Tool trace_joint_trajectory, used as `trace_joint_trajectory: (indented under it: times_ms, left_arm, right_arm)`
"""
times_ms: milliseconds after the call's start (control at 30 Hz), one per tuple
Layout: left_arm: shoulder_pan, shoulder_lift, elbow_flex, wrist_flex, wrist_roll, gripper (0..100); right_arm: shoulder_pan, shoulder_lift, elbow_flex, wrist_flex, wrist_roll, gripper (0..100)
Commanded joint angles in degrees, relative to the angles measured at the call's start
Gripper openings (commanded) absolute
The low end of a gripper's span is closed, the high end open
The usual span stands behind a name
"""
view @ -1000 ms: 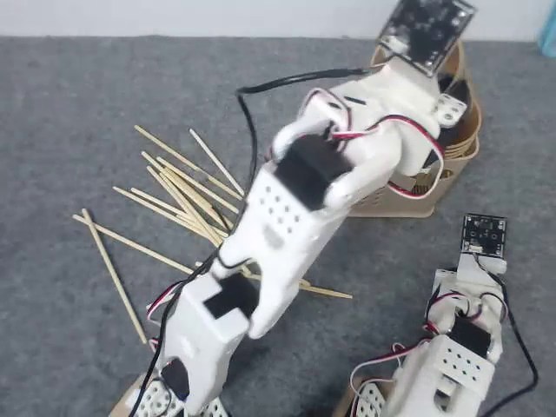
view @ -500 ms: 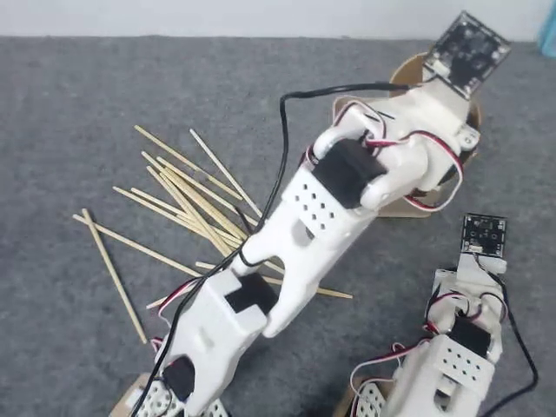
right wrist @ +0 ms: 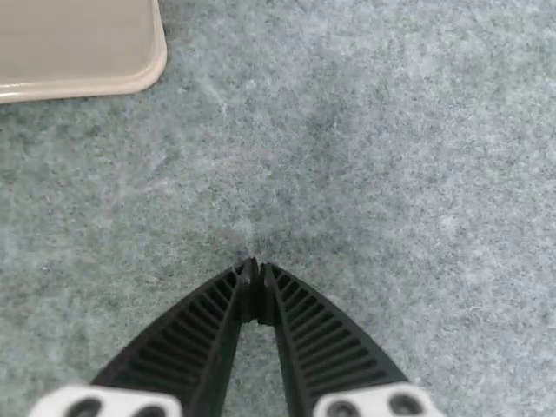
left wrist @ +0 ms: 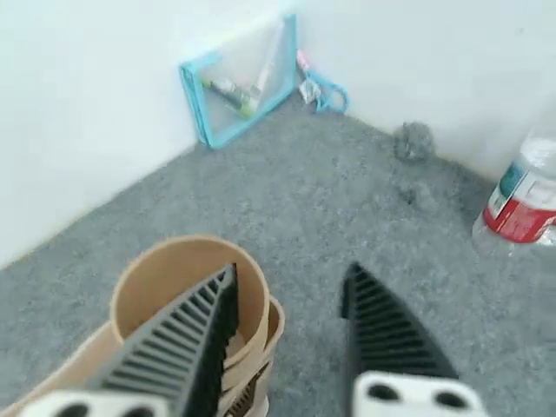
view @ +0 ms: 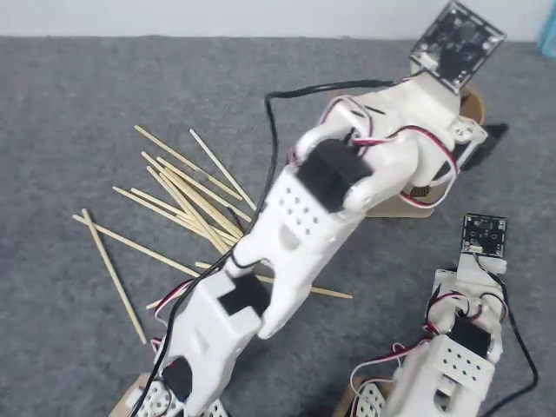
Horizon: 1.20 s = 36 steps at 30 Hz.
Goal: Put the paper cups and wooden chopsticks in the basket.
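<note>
Got the left claw spread wide and hanging right over the stacked paper cups. Can see those cups nested in the basket at the far right of the grey bench. Can also spot a loose pile of wooden chopsticks lying flat on the bench, well apart from the basket. Down at the near edge, got the right claw pressed together just above the bench, pinching nothing.

left arm stretched over basket; chopsticks scattered on grey carpet; right arm folded, lower corner.
</note>
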Motion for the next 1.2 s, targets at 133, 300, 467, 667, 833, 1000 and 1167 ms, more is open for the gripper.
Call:
trace_joint_trajectory:
  times_ms: [133,300,467,667,833,1000,1167]
  left_arm:
    - [3.5,-10.1,-2.2,10.8,-0.1,1]
    - [4.2,-16.2,-1.3,15.9,2.0,1]
    - [-0.5,-23.7,6.0,15.9,6.2,1]
    - [-3.1,-36.1,22.6,15.1,5.8,1]
    - [-7.0,-45.3,38.2,6.5,5.6,1]
    - [-9.8,-56.1,59.7,-8.2,5.6,1]
    - [-9.7,-67.2,81.5,-28.0,5.7,1]
  right_arm:
    - [0.7,-1.3,-0.4,-1.2,1.0,0.9]
    - [0.7,-1.3,-0.4,-1.0,1.0,0.9]
    - [0.7,-1.3,-0.4,-1.0,1.0,0.9]
    - [0.7,-1.3,-0.4,-1.1,1.0,0.9]
    - [0.7,-1.3,-0.4,-1.1,1.0,0.9]
    - [0.7,-1.3,-0.4,-1.0,1.0,0.9]
    - [0.7,-1.3,-0.4,-1.0,1.0,0.9]
